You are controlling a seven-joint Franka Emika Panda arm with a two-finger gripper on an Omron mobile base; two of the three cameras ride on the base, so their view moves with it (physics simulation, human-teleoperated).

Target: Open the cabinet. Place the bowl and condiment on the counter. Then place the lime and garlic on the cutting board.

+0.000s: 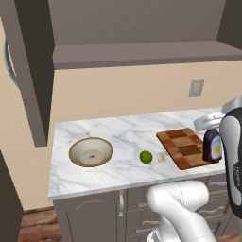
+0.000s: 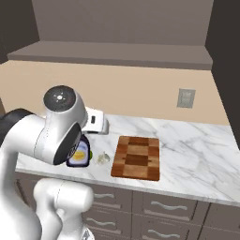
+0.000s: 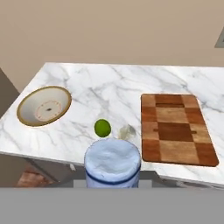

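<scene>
Gripper: fingertips hidden behind the cap in hand view; can't tell from pics if jaws clamp it.
Condiment: cap right under the hand cam, close up; in left base view bottle upright at board's near-right corner, beside the arm.
Bowl: on counter, left, well apart from bottle.
Lime: on counter btwn bowl & cutting board, not on board.
Garlic: just beside lime, at board's left edge, on marble.
Cabinet: doors open.
</scene>
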